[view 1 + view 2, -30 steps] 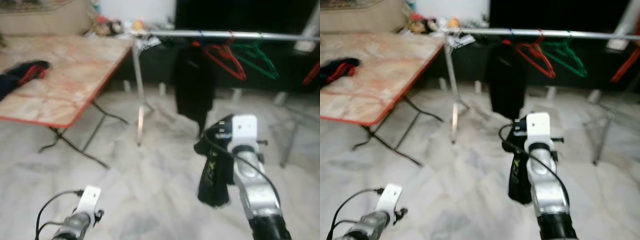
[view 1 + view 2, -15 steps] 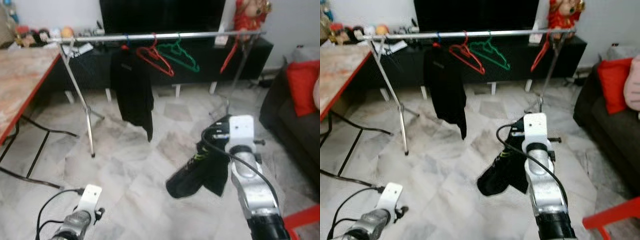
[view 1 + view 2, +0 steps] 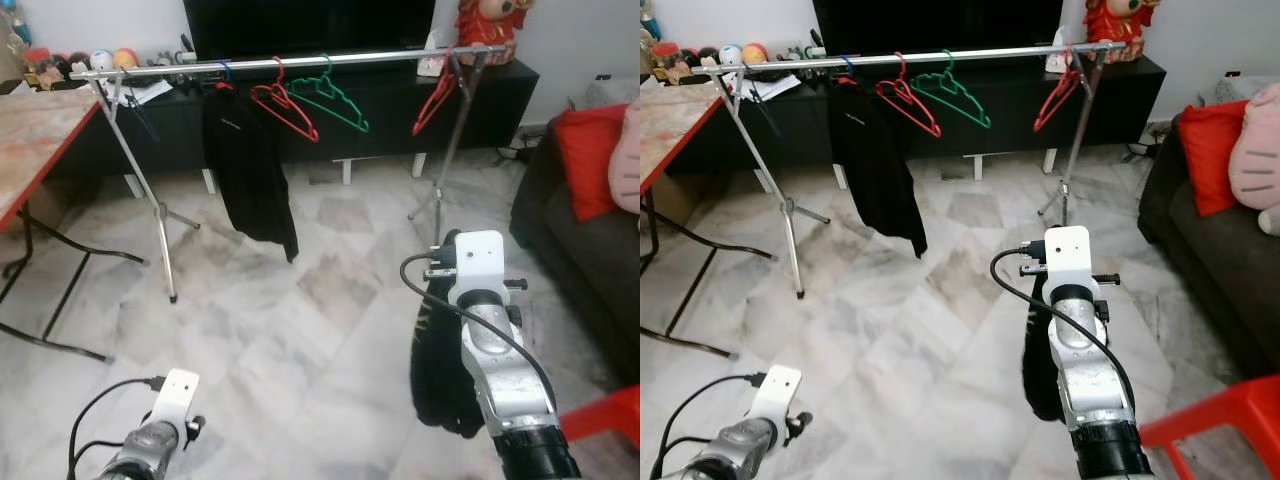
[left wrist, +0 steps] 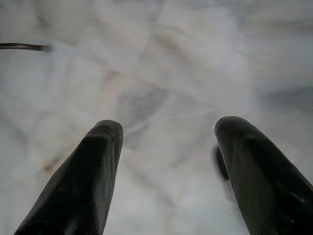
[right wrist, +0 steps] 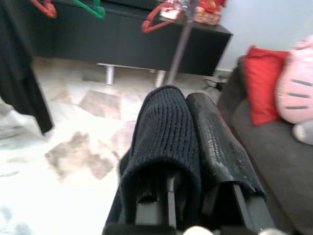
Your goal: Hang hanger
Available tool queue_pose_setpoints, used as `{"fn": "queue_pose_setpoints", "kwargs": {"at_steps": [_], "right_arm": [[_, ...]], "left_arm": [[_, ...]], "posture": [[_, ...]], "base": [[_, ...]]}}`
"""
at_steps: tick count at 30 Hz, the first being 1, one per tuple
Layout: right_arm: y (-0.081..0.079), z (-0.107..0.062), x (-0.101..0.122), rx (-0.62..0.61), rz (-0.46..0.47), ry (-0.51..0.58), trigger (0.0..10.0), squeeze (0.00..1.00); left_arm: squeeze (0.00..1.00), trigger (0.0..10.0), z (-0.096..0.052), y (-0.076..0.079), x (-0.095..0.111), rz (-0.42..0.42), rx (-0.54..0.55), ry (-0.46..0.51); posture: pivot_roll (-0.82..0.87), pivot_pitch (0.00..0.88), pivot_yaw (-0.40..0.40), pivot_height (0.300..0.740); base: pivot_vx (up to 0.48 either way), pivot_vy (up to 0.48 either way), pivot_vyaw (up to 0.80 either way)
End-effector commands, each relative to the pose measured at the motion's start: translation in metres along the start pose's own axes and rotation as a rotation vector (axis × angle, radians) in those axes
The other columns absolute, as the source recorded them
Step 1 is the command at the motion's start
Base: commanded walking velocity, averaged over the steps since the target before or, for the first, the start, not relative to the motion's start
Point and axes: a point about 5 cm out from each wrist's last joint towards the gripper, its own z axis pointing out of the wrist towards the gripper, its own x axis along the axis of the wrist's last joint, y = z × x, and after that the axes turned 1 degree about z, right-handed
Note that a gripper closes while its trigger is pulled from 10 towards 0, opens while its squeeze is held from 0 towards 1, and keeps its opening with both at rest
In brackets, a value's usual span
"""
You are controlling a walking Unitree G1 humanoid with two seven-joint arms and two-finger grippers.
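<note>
A silver clothes rail [image 3: 300, 62] stands ahead across the marble floor. On it hang a black garment [image 3: 245, 170], a red hanger [image 3: 285, 108], a green hanger [image 3: 330, 98] and another red hanger [image 3: 435, 95] near its right post. My right gripper [image 5: 188, 105] is shut on a dark knitted garment [image 3: 440, 370] that drapes over its fingers and hangs down beside the arm; whether a hanger is inside it is hidden. My left gripper [image 4: 168, 129] is open, high over the floor, holding nothing.
A folding table [image 3: 30, 130] stands at the left. A dark sofa [image 3: 580, 250] with a red cushion [image 3: 585, 160] and a pink plush [image 3: 1255, 160] lines the right. A red seat edge [image 3: 1220, 420] is at bottom right. A black TV cabinet [image 3: 500, 95] sits behind the rail.
The camera has swung right, from the table to the whole rail and the sofa. The held garment, swung out to the left half a second ago, now hangs straight down.
</note>
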Motion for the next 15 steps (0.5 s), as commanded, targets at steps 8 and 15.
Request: {"fn": "queue_pose_setpoints", "kwargs": {"at_steps": [8, 15], "right_arm": [[-0.0037, 0.0006, 0.0116, 0.007, 0.015, 0.048, 10.0, 0.0], [-0.0034, 0.001, 0.0117, 0.006, 0.016, 0.049, 10.0, 0.0]], "left_arm": [[0.0, 10.0, -0.0014, -0.0091, -0.0061, -0.02, 0.007, -0.014], [0.0, 10.0, -0.0015, -0.0092, -0.0065, -0.019, 0.009, -0.016]], "posture": [[-0.1, 0.029, 0.043, 0.74], [-0.1, 0.029, 0.043, 0.74]], "base": [[0.03, 0.0, 0.0], [0.291, 0.0, 0.0]]}}
